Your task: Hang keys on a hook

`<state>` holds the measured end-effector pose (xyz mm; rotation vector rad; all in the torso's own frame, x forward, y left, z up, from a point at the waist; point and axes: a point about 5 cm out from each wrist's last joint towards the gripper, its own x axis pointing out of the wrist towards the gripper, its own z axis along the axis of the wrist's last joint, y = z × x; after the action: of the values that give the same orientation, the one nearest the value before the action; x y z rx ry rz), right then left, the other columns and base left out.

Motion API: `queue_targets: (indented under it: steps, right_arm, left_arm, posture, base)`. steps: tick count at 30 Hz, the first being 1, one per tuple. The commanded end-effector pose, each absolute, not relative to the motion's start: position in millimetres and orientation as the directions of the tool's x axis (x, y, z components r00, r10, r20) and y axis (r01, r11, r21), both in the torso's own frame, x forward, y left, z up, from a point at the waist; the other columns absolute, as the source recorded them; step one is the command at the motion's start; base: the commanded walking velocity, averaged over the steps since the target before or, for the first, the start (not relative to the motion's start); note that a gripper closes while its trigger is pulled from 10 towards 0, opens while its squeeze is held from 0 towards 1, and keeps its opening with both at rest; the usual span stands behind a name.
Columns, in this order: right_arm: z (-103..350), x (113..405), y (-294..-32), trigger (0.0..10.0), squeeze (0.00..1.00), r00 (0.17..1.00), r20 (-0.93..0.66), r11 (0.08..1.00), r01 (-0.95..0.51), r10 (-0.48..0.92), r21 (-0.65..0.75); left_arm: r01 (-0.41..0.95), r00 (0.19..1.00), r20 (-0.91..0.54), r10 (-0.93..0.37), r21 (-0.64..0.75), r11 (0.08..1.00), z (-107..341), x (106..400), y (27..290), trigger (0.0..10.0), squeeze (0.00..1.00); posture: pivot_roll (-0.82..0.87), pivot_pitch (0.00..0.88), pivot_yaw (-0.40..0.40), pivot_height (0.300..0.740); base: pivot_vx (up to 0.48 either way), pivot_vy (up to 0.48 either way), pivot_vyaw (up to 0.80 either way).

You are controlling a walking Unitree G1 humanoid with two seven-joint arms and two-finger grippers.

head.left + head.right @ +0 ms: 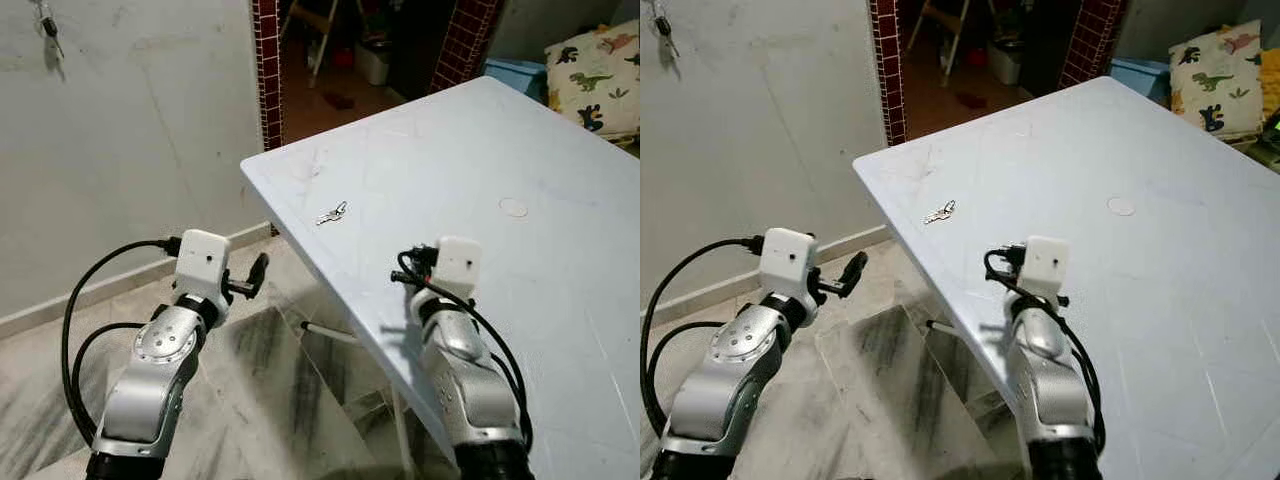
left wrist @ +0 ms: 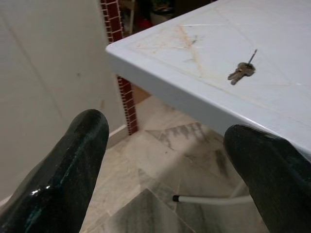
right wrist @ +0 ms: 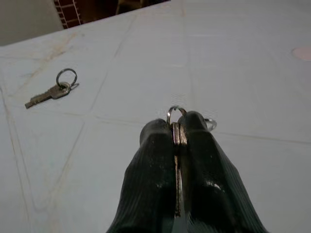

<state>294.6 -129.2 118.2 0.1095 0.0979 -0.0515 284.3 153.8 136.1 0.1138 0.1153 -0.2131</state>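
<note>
A white table (image 1: 560,260) is seen ahead and to the right, with one corner pointing toward the doorway framed by dark red tiled pillars (image 1: 266,70). The right gripper (image 3: 178,127) is held low over the table, near its front edge, and its two black fingers (image 3: 153,165) are pressed together on a set of keys (image 3: 176,121): flat metal blades are clamped between the pads, and a ring is seen standing up just past the fingertips. A second small ring is visible beside the right-hand finger.

A second bunch of keys (image 1: 332,213) is seen lying flat on the table, well apart from the right gripper and nearer the corner, its ring resting on the surface.

The left gripper (image 2: 170,160) is held out beside the table, off its edge and above the marble floor (image 1: 260,400). Its fingers (image 2: 68,165) are spread wide and nothing is held between them. A white table leg (image 2: 214,199) is seen below the edge.

High on the grey wall (image 1: 130,130) at the left, a dark key (image 1: 47,27) is seen hanging; what it hangs from cannot be made out. A dinosaur-print cushion (image 1: 595,75) is seen beyond the far side of the table.
</note>
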Motion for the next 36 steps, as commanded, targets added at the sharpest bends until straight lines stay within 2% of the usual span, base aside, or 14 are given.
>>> queue_targets:
  steps: [1,10,27,33,36]
  right_arm:
    - [125.0,288.5,-128.9,10.0,0.0,0.996,-0.083,0.994,0.04,-0.032,0.099]
    - [127.8,266.5,-129.4,10.0,0.0,0.996,-0.083,0.996,-0.01,0.017,0.088]
    - [128.2,265.5,-128.6,10.0,0.0,0.995,-0.103,0.997,-0.008,0.016,0.08]
    - [126.9,266.8,-129.7,10.0,0.0,0.994,-0.11,0.996,0.006,0.004,0.092]
    - [126.6,268.2,-130.4,10.0,0.0,0.994,-0.109,0.996,0.011,-0.001,0.093]
  left_arm:
    - [0.201,0.975,-0.123,-0.187,0.11,0.974,133.7,281.3,154.7,10.0,0.0]
    - [0.165,0.981,-0.118,-0.153,0.101,0.981,129.6,277.1,152.3,10.0,0.0]
    - [0.128,0.984,-0.134,-0.117,0.076,0.989,128.8,284.1,151.9,10.0,0.0]
    - [0.16,0.98,-0.132,-0.149,0.073,0.984,129.9,285.1,147.4,10.0,0.0]
    - [0.16,0.979,-0.136,-0.149,0.067,0.985,129.9,286.7,147.2,10.0,0.0]
  posture:
    - [0.11,0.083,-0.041,0.74]
    - [0.08,0.087,-0.051,0.74]
    - [0.08,0.092,-0.049,0.74]
    - [0.09,0.093,-0.042,0.74]
    - [0.09,0.089,-0.037,0.74]
  base:
    - [0.0,0.0,0.0]
    - [0.0,0.0,0.0]
    - [0.0,0.0,0.79]
    - [0.0,0.0,0.0]
    - [0.0,0.48,0.0]
